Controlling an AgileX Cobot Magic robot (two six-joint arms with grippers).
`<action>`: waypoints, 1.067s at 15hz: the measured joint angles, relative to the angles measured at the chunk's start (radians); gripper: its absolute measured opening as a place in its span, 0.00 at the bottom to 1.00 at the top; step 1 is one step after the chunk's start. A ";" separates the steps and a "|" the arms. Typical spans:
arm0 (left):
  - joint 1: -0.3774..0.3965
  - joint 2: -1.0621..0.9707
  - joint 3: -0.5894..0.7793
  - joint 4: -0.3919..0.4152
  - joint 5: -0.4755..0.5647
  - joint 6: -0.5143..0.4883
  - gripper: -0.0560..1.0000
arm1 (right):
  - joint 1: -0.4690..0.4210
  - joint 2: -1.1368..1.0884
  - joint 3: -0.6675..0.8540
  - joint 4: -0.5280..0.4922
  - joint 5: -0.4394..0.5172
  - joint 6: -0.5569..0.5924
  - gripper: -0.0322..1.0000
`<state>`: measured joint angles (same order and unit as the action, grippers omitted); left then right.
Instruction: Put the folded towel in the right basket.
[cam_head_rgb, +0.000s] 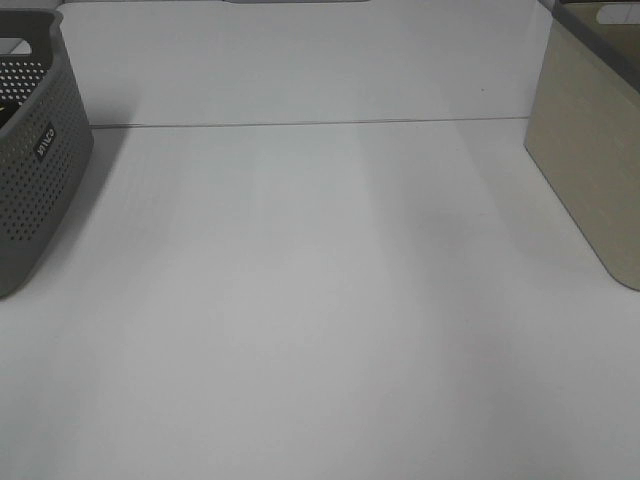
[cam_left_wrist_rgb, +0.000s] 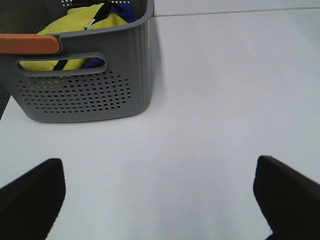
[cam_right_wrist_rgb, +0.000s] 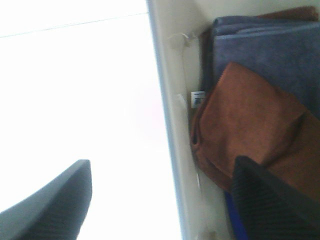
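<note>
Folded towel (cam_right_wrist_rgb: 247, 125) atop blue towel (cam_right_wrist_rgb: 270, 55)

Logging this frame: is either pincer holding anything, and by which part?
Nothing is held. The left pincer and right pincer are both open and empty; the brown towel lies in the right basket.

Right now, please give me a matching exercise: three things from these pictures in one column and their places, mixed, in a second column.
Things:
1. brown towel
2. yellow cloth
3. left gripper

Places:
A. in the grey perforated basket
B. open, over the table
C. in the beige basket

Pairs: 1-C; 2-A; 3-B
</note>
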<state>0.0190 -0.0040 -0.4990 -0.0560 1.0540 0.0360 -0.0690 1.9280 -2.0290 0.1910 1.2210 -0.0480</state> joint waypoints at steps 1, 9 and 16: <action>0.000 0.000 0.000 0.000 0.000 0.000 0.97 | 0.044 -0.021 0.000 -0.010 0.000 -0.001 0.74; 0.000 0.000 0.000 0.000 0.000 0.000 0.97 | 0.139 -0.425 0.423 -0.073 -0.003 0.006 0.74; 0.000 0.000 0.000 0.000 0.000 0.000 0.97 | 0.139 -1.069 1.208 -0.074 -0.002 0.006 0.74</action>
<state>0.0190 -0.0040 -0.4990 -0.0560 1.0540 0.0360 0.0700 0.8590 -0.8210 0.1170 1.2190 -0.0420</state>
